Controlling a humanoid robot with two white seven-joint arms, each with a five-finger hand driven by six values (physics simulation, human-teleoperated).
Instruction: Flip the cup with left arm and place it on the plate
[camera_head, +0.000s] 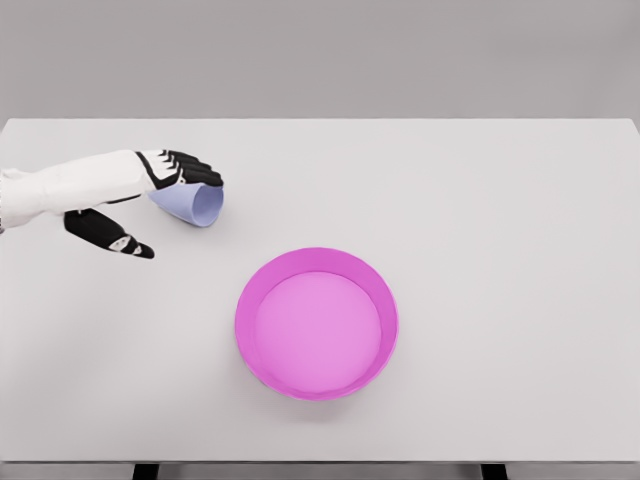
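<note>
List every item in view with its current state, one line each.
cup: tilted on its side, mouth toward the plate, under the left robot hand's fingers, not on the plate.
plate: upright on the table, holds nothing.
left robot hand: fingers over the cup, thumb spread apart below it.
table: bears the plate.
right robot hand: out of view.

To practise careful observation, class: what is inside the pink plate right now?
Nothing: the pink plate shows only its bare pink floor. The pale cup lies tilted on the table, apart from the plate, under the left hand, whose fingers cover its upper side.
</note>
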